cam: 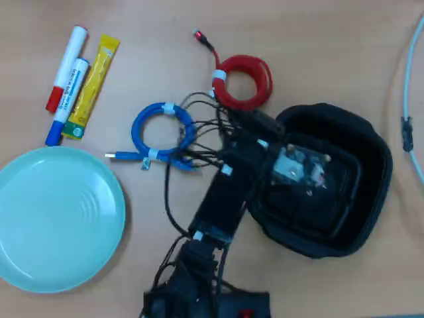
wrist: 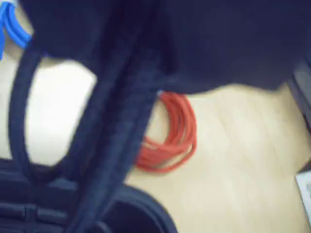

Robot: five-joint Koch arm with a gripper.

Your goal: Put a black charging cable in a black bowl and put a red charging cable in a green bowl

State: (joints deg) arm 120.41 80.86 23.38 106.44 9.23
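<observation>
Hovering over the black bowl (cam: 371, 165), black charging cable (wrist: 22, 111) dangling near the gripper (wrist: 121, 116).
Jaws are shut; next I release, then fetch the red charging cable (cam: 244, 81).

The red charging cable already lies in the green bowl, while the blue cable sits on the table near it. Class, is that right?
Not quite. In the overhead view the red charging cable lies on the bare table beside the black bowl, and the green bowl holds nothing. The blue cable does sit on the table near the red one.
</observation>
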